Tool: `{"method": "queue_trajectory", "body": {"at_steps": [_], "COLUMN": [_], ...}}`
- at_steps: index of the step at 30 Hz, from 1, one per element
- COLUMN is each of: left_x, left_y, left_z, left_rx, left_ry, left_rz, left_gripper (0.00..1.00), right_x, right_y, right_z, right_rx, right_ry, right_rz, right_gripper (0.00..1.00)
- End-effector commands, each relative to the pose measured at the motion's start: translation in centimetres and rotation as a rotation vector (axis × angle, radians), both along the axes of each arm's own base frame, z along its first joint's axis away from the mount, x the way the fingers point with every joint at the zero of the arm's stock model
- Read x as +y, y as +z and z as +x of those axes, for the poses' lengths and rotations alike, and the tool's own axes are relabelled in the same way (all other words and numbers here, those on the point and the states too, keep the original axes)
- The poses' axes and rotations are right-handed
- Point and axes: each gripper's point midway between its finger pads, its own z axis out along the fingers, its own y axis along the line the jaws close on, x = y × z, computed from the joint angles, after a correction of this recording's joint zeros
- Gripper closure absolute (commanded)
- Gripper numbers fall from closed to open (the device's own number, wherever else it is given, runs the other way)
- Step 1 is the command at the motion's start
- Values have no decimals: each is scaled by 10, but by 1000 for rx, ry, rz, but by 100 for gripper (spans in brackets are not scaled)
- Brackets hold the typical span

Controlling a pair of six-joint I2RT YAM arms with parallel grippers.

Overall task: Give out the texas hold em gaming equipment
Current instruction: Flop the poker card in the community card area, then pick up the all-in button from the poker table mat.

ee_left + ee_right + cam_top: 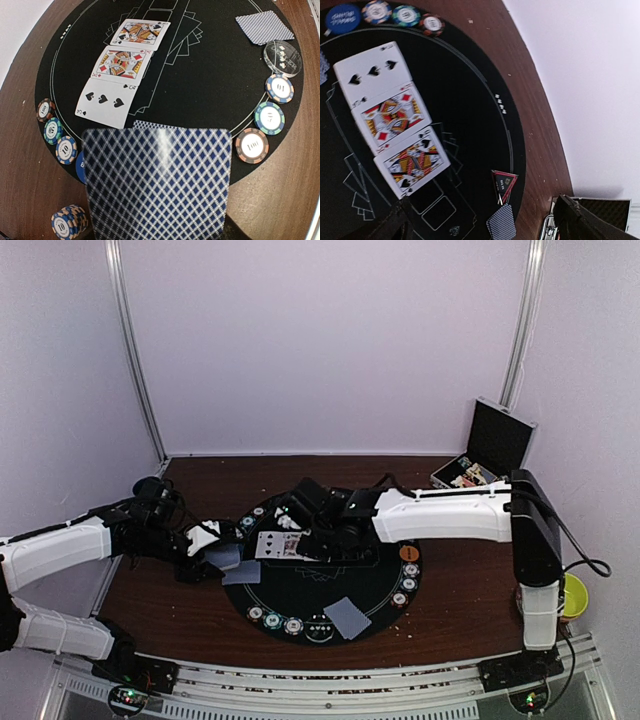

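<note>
A card (157, 185) is held back-up in the left gripper (212, 543), lifted above the left rim of the round black mat (210, 90). It is grasped, though the fingers are hidden behind it. Its far edge is turned toward the mat's middle; the near end is cut off in the wrist view, so its long axis cannot be told.

Three face-up cards (122, 64) are laid on the mat in a row running from left to right, long edge to long edge (a three of spades nearest the left gripper), each long axis pointing away from the arms.

The right gripper (297, 512) is held over the mat with its fingers (395, 222) spread wide and nothing between them. Below it a red triangle marker (504, 181) is seen, its tip pointed at a face-down card (501, 223) just beside it.
</note>
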Motion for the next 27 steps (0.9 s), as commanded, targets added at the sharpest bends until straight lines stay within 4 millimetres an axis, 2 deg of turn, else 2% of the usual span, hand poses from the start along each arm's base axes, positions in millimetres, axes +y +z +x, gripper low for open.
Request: {"method": "queue_trajectory", "body": {"at_steps": [1, 4, 11, 15, 18, 27], "left_x": [-5, -5, -4, -5, -4, -5], "left_y": [9, 11, 9, 9, 9, 9], "left_z": [3, 3, 3, 3, 3, 3], "left_rx": [-40, -45, -40, -41, -41, -43], "left_ry": [-11, -10, -10, -10, -10, -12], "left_rz": [-30, -33, -32, -31, -29, -31], "left_gripper": [47, 47, 47, 47, 47, 47], "right_x": [-30, -49, -94, -114, -115, -109], "right_y": [31, 30, -6, -24, -40, -77], "right_z": [38, 65, 112, 132, 136, 126], "right_rx": [1, 11, 29, 82, 159, 260], "right_ry": [-235, -373, -603, -664, -665, -644], "right_rz": [217, 327, 430, 517, 547, 512], "right_gripper": [0, 0, 0, 0, 0, 0]}}
